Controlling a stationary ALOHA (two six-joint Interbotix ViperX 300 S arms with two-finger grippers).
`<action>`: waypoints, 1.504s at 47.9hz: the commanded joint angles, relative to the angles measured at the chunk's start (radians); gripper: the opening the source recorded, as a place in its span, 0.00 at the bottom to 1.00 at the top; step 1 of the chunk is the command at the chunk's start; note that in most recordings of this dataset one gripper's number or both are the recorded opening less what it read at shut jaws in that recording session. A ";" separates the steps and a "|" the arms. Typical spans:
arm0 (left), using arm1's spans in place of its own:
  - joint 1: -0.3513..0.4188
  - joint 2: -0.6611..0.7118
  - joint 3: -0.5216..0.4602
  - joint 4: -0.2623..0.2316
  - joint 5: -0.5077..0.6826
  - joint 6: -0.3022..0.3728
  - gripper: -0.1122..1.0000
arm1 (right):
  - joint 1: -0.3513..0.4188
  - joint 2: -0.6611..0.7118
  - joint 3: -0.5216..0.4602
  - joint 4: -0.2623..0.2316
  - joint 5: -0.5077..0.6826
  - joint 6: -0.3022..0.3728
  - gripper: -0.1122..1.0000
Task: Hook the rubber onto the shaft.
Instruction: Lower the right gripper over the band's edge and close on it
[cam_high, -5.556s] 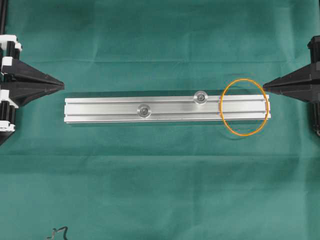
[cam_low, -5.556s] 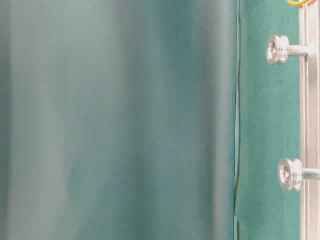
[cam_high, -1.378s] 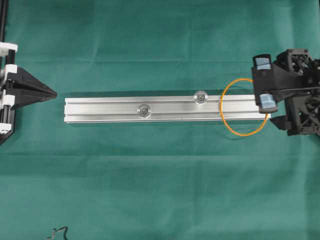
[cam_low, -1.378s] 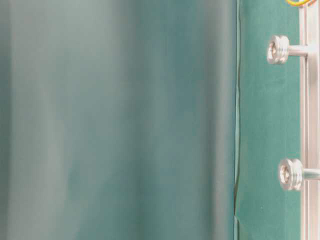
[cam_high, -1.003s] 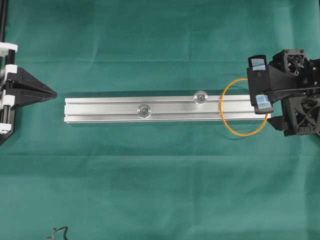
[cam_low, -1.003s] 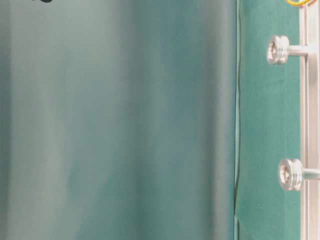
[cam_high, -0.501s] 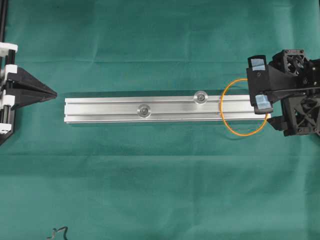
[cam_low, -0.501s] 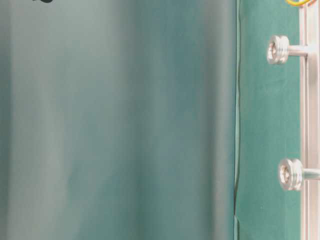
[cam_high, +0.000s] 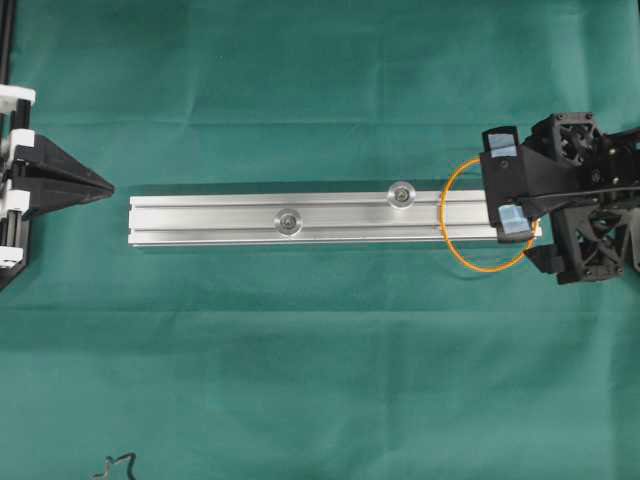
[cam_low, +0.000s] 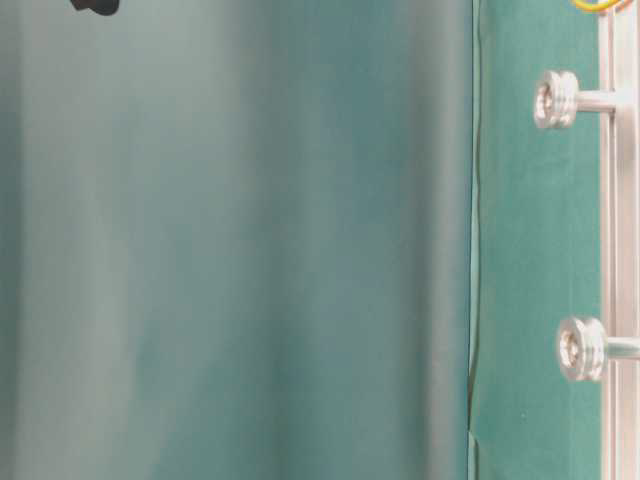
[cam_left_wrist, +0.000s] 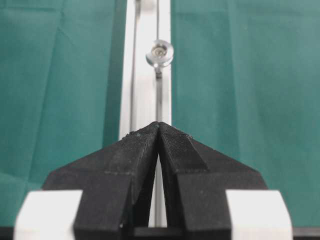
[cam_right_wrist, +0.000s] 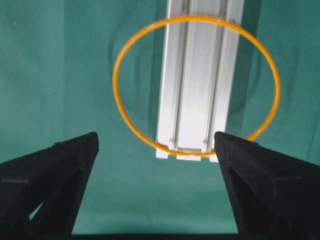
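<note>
Spread wide with nothing held, the right gripper (cam_high: 508, 185) is poised over the right end of the aluminium rail (cam_high: 330, 219). Its black, ridged fingers (cam_right_wrist: 50, 175) are seen flanking the rubber (cam_right_wrist: 196, 85), a thin smooth orange oval draped across that rail end, its long axis crosswise to the rail. Two round metal shafts (cam_high: 401, 194) stand on the rail. The left gripper (cam_left_wrist: 159, 131) is pressed closed, empty, above green cloth (cam_high: 320, 380).

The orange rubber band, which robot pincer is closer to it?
The right one. The right pincer is open just above the rubber band's end of the rail. The left pincer, shut, sits off the rail's far end.
</note>
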 joint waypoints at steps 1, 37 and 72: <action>0.002 0.008 -0.026 0.003 -0.005 0.000 0.12 | 0.009 0.006 0.000 0.003 -0.029 0.003 0.98; 0.002 0.011 -0.025 0.003 -0.005 -0.002 0.12 | 0.069 0.104 0.118 0.083 -0.247 0.006 0.98; 0.003 0.012 -0.025 0.002 -0.005 -0.002 0.12 | 0.107 0.235 0.190 0.098 -0.430 0.006 0.98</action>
